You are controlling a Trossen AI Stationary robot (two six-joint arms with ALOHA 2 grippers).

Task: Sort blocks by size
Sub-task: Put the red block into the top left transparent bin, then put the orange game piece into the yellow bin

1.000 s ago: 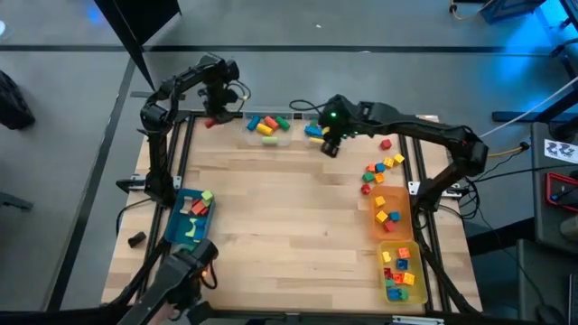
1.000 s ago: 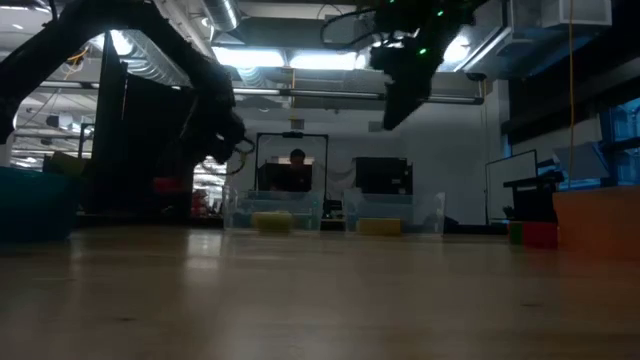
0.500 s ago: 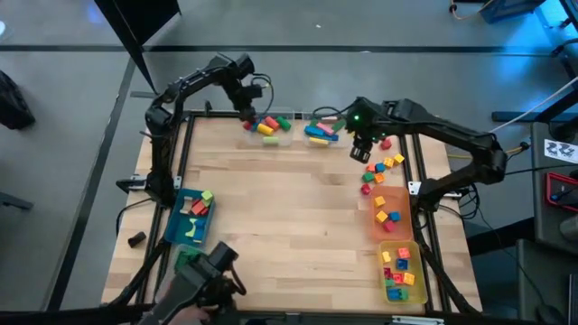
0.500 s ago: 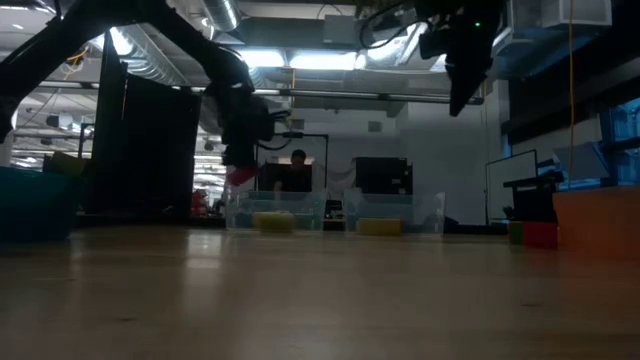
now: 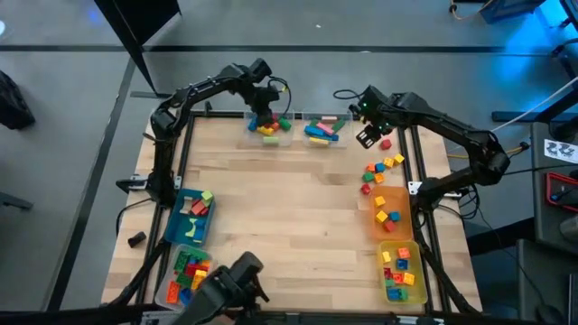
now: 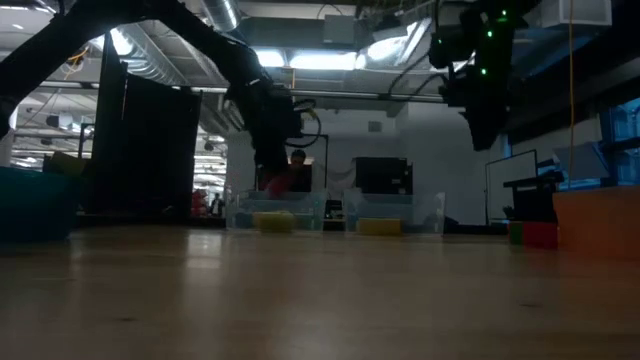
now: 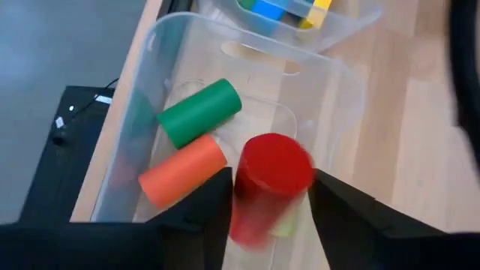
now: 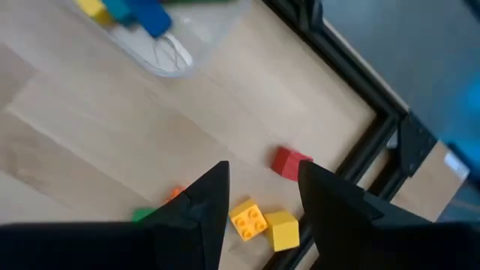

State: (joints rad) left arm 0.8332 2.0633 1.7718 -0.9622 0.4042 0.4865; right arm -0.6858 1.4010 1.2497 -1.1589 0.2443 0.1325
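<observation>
Since the sorting is being judged from how things lie now, the lines below are being kept to what is visible.

Red cylinder block (image 7: pixel 271 180): is being seen between the left gripper's fingers over the clear bin (image 7: pixel 330 82); blurred, so whether it is being gripped or dropped cannot be told.

Bin contents: a green cylinder (image 7: pixel 199 112) and an orange cylinder (image 7: pixel 182 170) are lying side by side, touching, in the same clear bin.

Left gripper (image 5: pixel 265 115): is being held above the clear bin at the table's far edge; jaws parted about the red cylinder block.

Loose blocks (image 5: pixel 379 171): a small scatter is lying unsorted near the table's right edge, with a red brick (image 8: pixel 289 162) and yellow bricks (image 8: pixel 261 222) among them.

Right gripper (image 5: pixel 368 137): is being hovered above those loose blocks, jaws partly open and holding nothing.

Sorted so far: the second clear bin (image 5: pixel 322 131), the blue bin (image 5: pixel 176 236), the orange bin (image 5: pixel 392 230) and the yellow bin (image 5: pixel 418 289) are each holding several blocks.

Left to do: judged mostly done; only the right-edge scatter is appearing to remain.
</observation>
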